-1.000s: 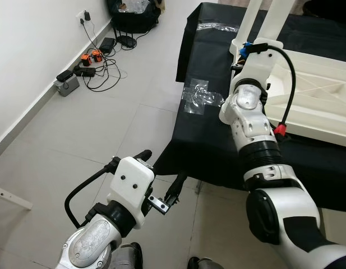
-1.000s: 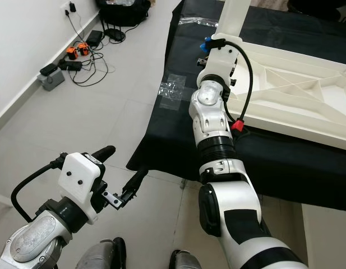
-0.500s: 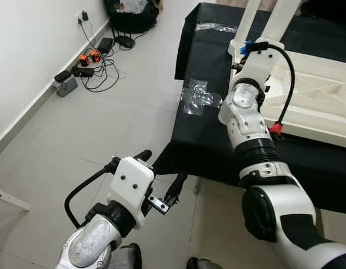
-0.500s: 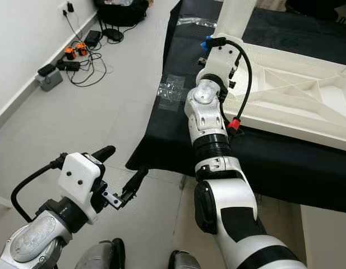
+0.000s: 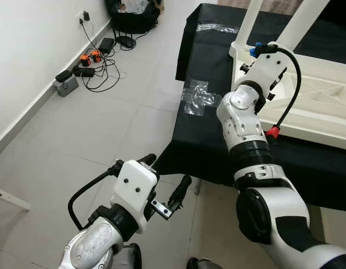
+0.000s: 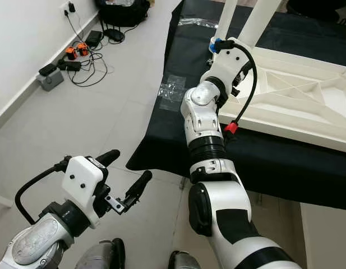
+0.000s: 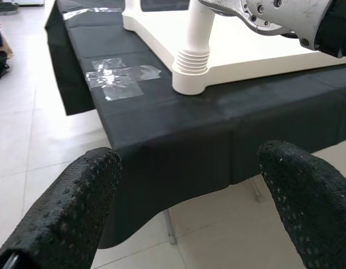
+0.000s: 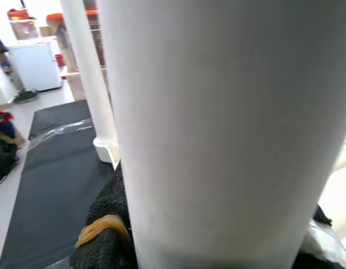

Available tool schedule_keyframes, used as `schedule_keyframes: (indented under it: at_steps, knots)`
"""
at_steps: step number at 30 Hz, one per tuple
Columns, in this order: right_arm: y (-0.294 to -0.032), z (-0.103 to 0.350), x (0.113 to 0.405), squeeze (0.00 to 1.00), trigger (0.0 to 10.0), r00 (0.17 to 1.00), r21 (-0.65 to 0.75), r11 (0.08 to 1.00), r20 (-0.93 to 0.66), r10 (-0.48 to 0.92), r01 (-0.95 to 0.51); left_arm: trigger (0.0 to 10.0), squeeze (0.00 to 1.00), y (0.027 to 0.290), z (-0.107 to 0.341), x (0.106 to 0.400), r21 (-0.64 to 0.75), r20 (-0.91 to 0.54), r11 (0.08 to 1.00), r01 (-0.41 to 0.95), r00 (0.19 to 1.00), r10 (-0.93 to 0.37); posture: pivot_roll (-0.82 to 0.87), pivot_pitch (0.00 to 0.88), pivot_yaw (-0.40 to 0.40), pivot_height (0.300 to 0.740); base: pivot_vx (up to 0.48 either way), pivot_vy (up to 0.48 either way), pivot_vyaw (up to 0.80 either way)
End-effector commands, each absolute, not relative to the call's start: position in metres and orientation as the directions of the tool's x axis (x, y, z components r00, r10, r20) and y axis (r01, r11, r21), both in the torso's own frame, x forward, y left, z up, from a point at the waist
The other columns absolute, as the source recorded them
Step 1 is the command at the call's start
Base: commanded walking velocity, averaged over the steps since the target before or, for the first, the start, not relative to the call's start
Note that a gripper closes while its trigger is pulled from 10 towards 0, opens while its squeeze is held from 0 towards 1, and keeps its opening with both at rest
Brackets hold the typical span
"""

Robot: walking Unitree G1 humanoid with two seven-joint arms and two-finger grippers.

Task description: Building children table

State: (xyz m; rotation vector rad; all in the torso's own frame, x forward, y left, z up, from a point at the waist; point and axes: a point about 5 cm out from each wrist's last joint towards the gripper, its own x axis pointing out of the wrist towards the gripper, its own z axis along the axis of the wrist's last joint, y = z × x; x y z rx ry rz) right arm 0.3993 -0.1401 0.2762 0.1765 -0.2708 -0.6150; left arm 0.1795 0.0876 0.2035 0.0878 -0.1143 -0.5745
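Now the white children table [image 5: 324, 89] lies upside down on a table covered with a black cloth [image 5: 206, 134], and its white legs stand upward. The right tool [image 8: 114, 235] is up at one leg [image 8: 217, 129] near the corner of the white top. In the right wrist view this leg stands directly between the black fingers [image 8: 102, 224], which touch it on both sides, so the tool is closed around the leg. A second leg [image 5: 247, 22] stands just beside it, at the corner closest to the cloth edge.

The left tool [image 7: 189, 190] is held above table height over the grey tiled floor [image 5: 77, 129], in front of the cloth edge and well apart from the white table. Its two fingers [image 7: 66, 207] are spread wide and hold nothing. Between them the left wrist view shows the leg held by the right tool, with a ribbed base [image 7: 190, 67] at the corner of the white top.

Some clear plastic tape or film [image 5: 199, 98] lies on the cloth near the edge. By the wall there are cables and chargers [image 5: 88, 64] on the floor, and a black bag [image 5: 133, 14] further back.
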Motion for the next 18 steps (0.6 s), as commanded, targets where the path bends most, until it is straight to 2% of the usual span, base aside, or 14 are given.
schedule_keyframes:
  at_steps: [1,3,6,8,9,10,11,12,14,15,17,18]
  knots:
    - [-0.13,0.245,0.402,0.0,10.0,0.841,0.158,0.847,0.121,-0.527,0.508,10.0,0.0,0.087,0.2,0.179,0.122,0.069,0.829,0.546,0.829,-0.555,0.12,0.248,-0.063,0.74,0.0,0.0,0.0]
    - [-0.13,0.245,0.402,0.0,10.0,0.841,0.158,0.847,0.121,-0.527,0.508,10.0,0.0,0.087,0.2,0.179,0.122,0.069,0.829,0.546,0.829,-0.555,0.12,0.248,-0.063,0.74,0.0,0.0,0.0]
    - [-0.115,0.257,0.406,0.0,10.0,0.909,0.079,0.931,0.204,-0.365,0.356,10.0,0.0,0.087,0.2,0.179,0.121,0.068,0.83,0.544,0.83,-0.554,0.11,0.25,-0.066,0.74,0.0,0.0,0.0]
    - [-0.115,0.257,0.406,0.0,10.0,0.909,0.079,0.931,0.204,-0.365,0.356,10.0,0.0,0.087,0.2,0.179,0.121,0.068,0.83,0.544,0.83,-0.554,0.11,0.25,-0.066,0.74,0.0,0.0,0.0]
    - [-0.109,0.258,0.406,0.0,10.0,0.928,0.067,0.952,0.212,-0.306,0.299,10.0,0.0,0.087,0.2,0.179,0.12,0.068,0.83,0.544,0.83,-0.554,0.11,0.25,-0.066,0.74,0.0,0.0,0.0]
    - [-0.109,0.258,0.406,0.0,10.0,0.928,0.067,0.952,0.212,-0.306,0.299,10.0,0.0,0.087,0.2,0.179,0.12,0.068,0.83,0.544,0.83,-0.554,0.11,0.25,-0.066,0.74,0.0,0.0,0.0]
    - [-0.097,0.25,0.41,0.0,10.0,0.975,0.02,0.984,0.137,-0.176,0.175,10.0,0.0,0.087,0.2,0.179,0.121,0.069,0.831,0.543,0.83,-0.553,0.11,0.25,-0.068,0.74,0.0,0.0,0.0]
    - [-0.097,0.25,0.41,0.0,10.0,0.975,0.02,0.984,0.137,-0.176,0.175,10.0,0.0,0.087,0.2,0.179,0.121,0.069,0.831,0.543,0.83,-0.553,0.11,0.25,-0.068,0.74,0.0,0.0,0.0]
    - [-0.086,0.234,0.414,0.0,10.0,1.0,-0.015,1.0,0.004,-0.012,0.012,10.0,0.0,0.087,0.2,0.179,0.122,0.071,0.832,0.541,0.832,-0.551,0.11,0.25,-0.07,0.74,0.0,0.0,0.0]
    - [-0.085,0.229,0.414,0.0,10.0,0.999,-0.018,0.999,-0.04,0.033,-0.034,10.0,0.0,0.087,0.2,0.179,0.123,0.072,0.833,0.54,0.832,-0.55,0.11,0.25,-0.07,0.74,0.0,0.0,0.0]
    - [-0.085,0.229,0.414,0.0,10.0,0.999,-0.018,0.999,-0.04,0.033,-0.034,10.0,0.0,0.087,0.2,0.179,0.123,0.072,0.833,0.54,0.832,-0.55,0.11,0.25,-0.07,0.74,0.0,0.0,0.0]
    - [-0.087,0.226,0.415,0.0,10.0,0.995,0.041,0.998,-0.085,0.057,-0.054,10.0,0.0,0.088,0.2,0.179,0.123,0.072,0.834,0.539,0.833,-0.549,0.11,0.253,-0.07,0.74,0.0,0.0,0.0]
